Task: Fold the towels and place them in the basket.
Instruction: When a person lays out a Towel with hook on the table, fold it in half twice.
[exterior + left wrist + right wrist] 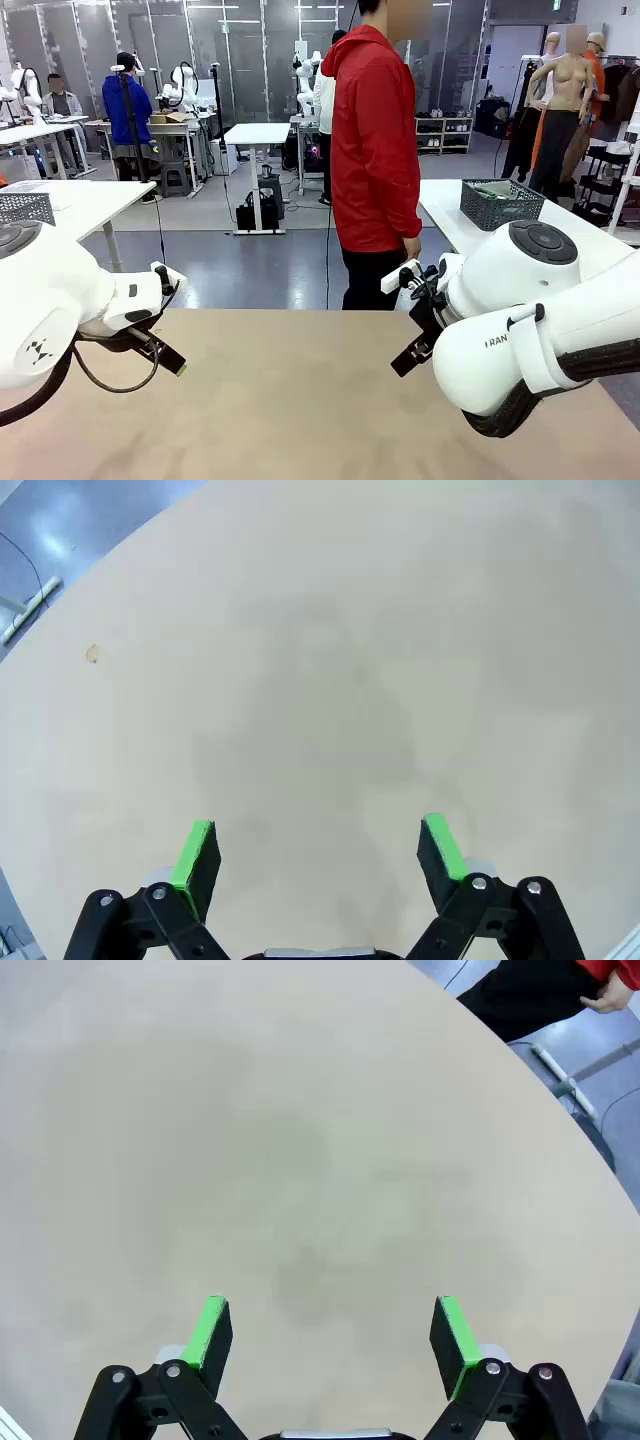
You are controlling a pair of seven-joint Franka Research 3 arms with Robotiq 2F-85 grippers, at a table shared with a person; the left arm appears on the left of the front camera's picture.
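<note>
The tan table (290, 400) lies bare between my arms. My left gripper (176, 364) hangs open low over its left part; in the left wrist view its green pads (197, 848) stand wide apart above bare tabletop, left gripper (320, 845) empty. On the right, my right gripper (400, 366) is open too, and in the right wrist view the right gripper (335, 1335) holds nothing. A dark grey wire-mesh basket (500, 204) stands on a white table at the far right. The towels are out of view.
A person in a red jacket (375, 150) stands at the far edge, side-on, one hand (411, 248) down by the hip. Another mesh container (25, 207) sits on a white table at the far left.
</note>
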